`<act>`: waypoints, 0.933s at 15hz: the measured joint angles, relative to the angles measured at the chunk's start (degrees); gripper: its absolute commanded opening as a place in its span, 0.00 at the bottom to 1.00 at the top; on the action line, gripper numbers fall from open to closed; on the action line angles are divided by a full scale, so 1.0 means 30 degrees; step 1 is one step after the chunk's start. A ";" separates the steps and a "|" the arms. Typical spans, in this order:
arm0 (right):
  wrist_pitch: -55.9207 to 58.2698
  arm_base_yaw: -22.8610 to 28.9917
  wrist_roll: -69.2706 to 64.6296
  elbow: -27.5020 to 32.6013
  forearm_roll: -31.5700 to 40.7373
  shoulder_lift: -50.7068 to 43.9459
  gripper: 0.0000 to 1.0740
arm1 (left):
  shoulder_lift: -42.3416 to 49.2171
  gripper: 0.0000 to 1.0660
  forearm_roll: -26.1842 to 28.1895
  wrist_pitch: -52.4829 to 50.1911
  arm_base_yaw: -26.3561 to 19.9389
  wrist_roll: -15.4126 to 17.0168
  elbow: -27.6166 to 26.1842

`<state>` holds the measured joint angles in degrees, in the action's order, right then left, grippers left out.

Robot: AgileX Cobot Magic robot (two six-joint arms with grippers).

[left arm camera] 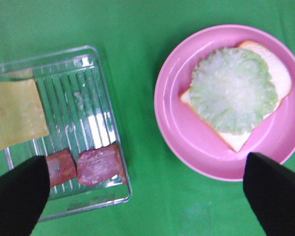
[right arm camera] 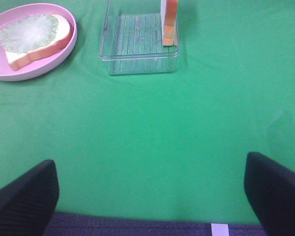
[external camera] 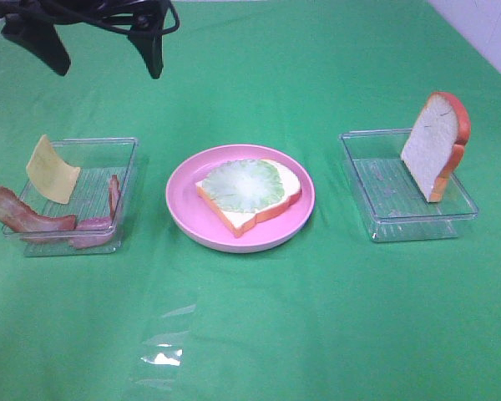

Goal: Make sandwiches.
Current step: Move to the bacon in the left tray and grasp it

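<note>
- A plate sits mid-desk; a bread slice lies flat on it, with lettuce on top;
- left of the plate and apart from it, the left tray holds cheese leaning at its rear left and bacon strips along its front;
- right of the plate and apart from it, the right tray holds a second bread slice standing on edge at its right side.

No readable text, labels, brands, numbers or signs in any view, plain pink plate, unmarked clear left tray and right tray, blank toy bread slice on the plate, blank upright bread slice, bare green cloth.
</note>
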<state>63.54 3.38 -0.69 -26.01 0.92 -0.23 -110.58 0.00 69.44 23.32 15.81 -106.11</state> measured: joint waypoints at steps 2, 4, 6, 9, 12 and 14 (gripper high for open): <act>0.0000 0.0000 0.0000 0.0000 0.0000 0.0000 0.91 | 0.0668 0.94 0.0095 0.0000 -0.0458 0.0477 0.1967; 0.0000 0.0000 0.0000 0.0000 0.0000 0.0000 0.91 | 0.0879 0.94 0.0000 0.0095 -0.0554 0.1241 0.3648; 0.0000 0.0000 0.0000 0.0000 0.0000 0.0000 0.91 | 0.0898 0.94 -0.0554 0.0095 -0.0554 0.3380 0.5004; 0.0000 0.0000 0.0000 0.0000 0.0000 0.0000 0.91 | 0.0726 0.94 -0.0745 -0.0210 -0.0554 0.5901 0.5672; 0.0000 0.0000 0.0000 0.0000 0.0000 0.0000 0.91 | 0.0172 0.94 -0.0764 -0.1547 -0.0554 0.6398 0.5672; 0.0000 0.0000 0.0000 0.0000 0.0000 0.0000 0.91 | -0.0573 0.94 -0.0745 -0.2215 -0.0554 0.6417 0.5672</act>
<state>63.54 3.38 -0.69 -26.01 0.92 -0.23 -112.30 -2.23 62.80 21.66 35.07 -89.09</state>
